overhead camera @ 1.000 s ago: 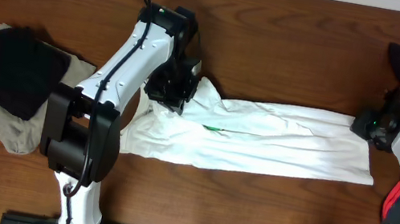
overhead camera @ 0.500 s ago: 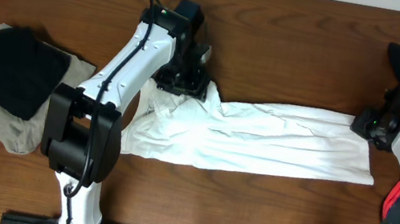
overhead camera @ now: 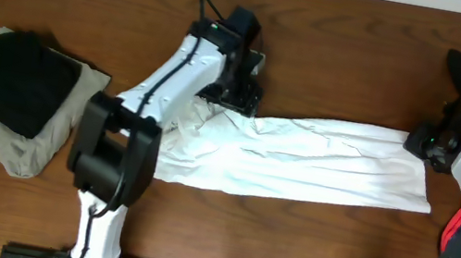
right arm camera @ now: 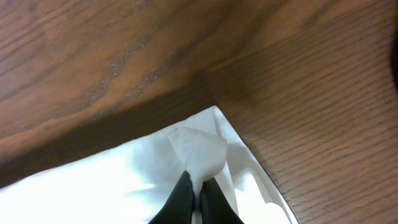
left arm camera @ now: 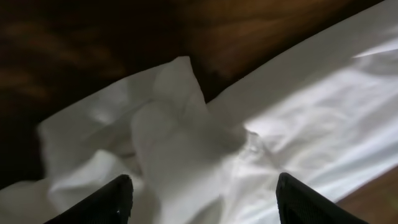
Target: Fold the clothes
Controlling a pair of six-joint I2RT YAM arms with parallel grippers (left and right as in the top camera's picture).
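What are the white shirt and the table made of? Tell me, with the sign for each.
White shirt: soft thin cloth, likely cotton knit, matte; it creases and bunches. Table: dark wood or wood-look veneer, slight sheen; grain lines show, which one is unclear.

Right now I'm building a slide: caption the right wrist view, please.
Right gripper, fingers closed, pinching a corner of the white T-shirt lying on the wooden table.

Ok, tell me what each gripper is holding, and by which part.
The right gripper is shut on the white T-shirt, pinching its far right corner. The left gripper is open over the bunched other end, holding nothing.
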